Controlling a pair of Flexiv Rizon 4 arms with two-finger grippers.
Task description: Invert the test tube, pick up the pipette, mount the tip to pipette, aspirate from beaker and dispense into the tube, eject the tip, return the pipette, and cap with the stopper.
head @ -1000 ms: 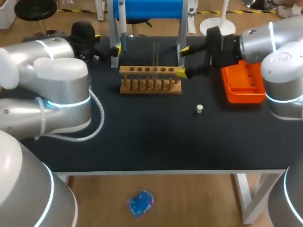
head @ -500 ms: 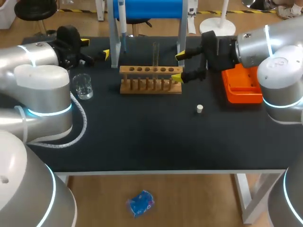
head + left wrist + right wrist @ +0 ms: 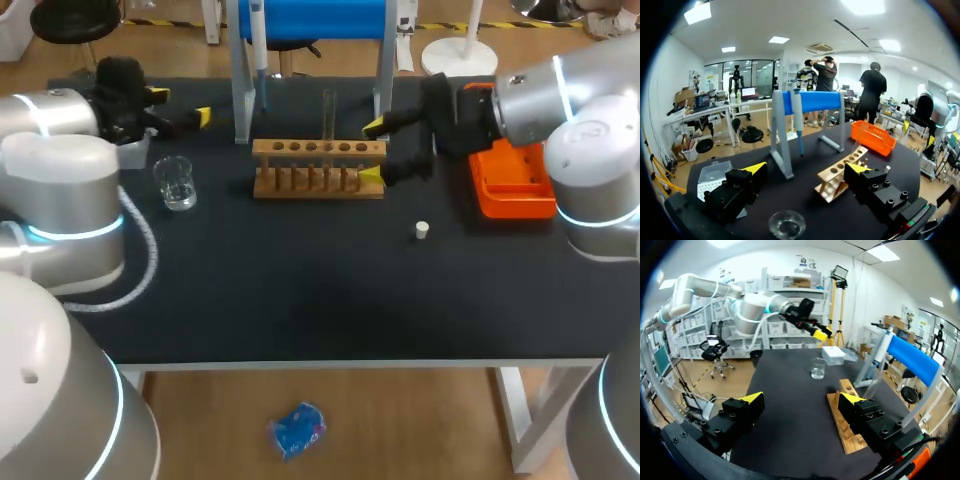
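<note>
Seen from overhead, the black surface (image 3: 300, 300) carries a wooden test tube rack (image 3: 318, 168) with a clear glass test tube (image 3: 328, 112) standing upright in it. A slim white pipette (image 3: 258, 40) hangs behind. The left hand (image 3: 179, 106) hovers wide open and empty beyond a small glass beaker (image 3: 176, 184). The right hand (image 3: 372, 150), spread just as wide and holding nothing, sits at the rack's right end. A small white stopper (image 3: 422, 230) lies apart, near an orange plastic tray (image 3: 515, 185).

The left wrist view shows the beaker below, between the parted fingers.

In the right wrist view, the rack lies beside one finger.
</note>
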